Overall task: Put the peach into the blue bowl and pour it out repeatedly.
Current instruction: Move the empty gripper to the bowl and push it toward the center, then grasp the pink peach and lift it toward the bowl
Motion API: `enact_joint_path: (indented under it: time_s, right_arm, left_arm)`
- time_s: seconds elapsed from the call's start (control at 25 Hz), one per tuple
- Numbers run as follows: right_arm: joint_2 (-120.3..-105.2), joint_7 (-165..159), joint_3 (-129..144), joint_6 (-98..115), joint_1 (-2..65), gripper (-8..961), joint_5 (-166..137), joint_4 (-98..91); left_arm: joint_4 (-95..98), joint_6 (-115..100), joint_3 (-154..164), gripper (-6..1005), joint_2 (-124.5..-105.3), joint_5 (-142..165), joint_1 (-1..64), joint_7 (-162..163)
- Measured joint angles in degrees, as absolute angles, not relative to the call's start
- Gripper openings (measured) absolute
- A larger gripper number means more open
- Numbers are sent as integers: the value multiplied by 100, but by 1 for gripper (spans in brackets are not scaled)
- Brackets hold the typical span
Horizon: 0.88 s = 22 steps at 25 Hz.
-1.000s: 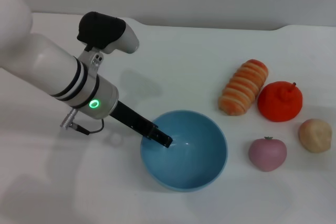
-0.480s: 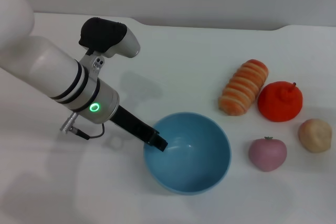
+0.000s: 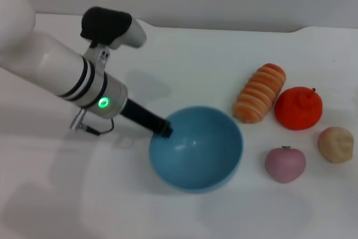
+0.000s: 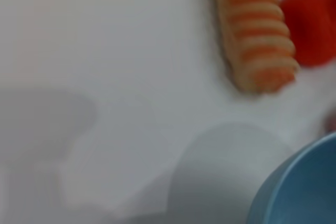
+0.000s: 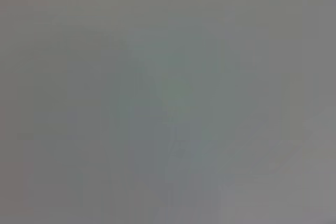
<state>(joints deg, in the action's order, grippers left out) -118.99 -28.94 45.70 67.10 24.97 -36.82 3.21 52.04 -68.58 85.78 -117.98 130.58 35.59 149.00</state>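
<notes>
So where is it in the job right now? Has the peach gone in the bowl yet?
Not yet, for this round at least. The peach lies on the table, to the right of the blue bowl, which is empty. In hand: the left gripper is at the bowl's left rim and appears to grip it. Left to do: put the peach in and pour it out. The right arm is out of sight.

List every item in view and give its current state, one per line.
Bowl: empty, tilted, rim gripped by left claw.
Peach: on the table, right of the bowl, untouched.
Striped bread: lying on the table beside the orange fruit.
Orange fruit: resting upright, stem up.
Beige ball: resting near the peach.
Right claw: not in view.
</notes>
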Motion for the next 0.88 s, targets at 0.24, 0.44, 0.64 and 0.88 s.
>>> enact_joint_path:
  time_s: [0.24,0.44,0.64,0.88]
  right_arm:
    - [-11865,-4003,4572,6464,2517,684,-4881,-457]
    - [-11841,-5741,4570,5916,2580,685,-6380,-1538]
    - [-11837,-8081,4570,5566,2653,686,-8674,-2942]
    - [-11820,-10616,4533,6267,2886,685,-11378,-4315]
  left_arm:
    - [5195,-6313,8396,2,-11786,13098,3741,15304]
    - [5086,-5839,8412,-2,-11788,13692,4109,15759]
    - [4934,-6190,8422,-1,-11818,14840,4720,16279]
    - [5021,-6936,8160,-2,-11831,15645,5234,16453]
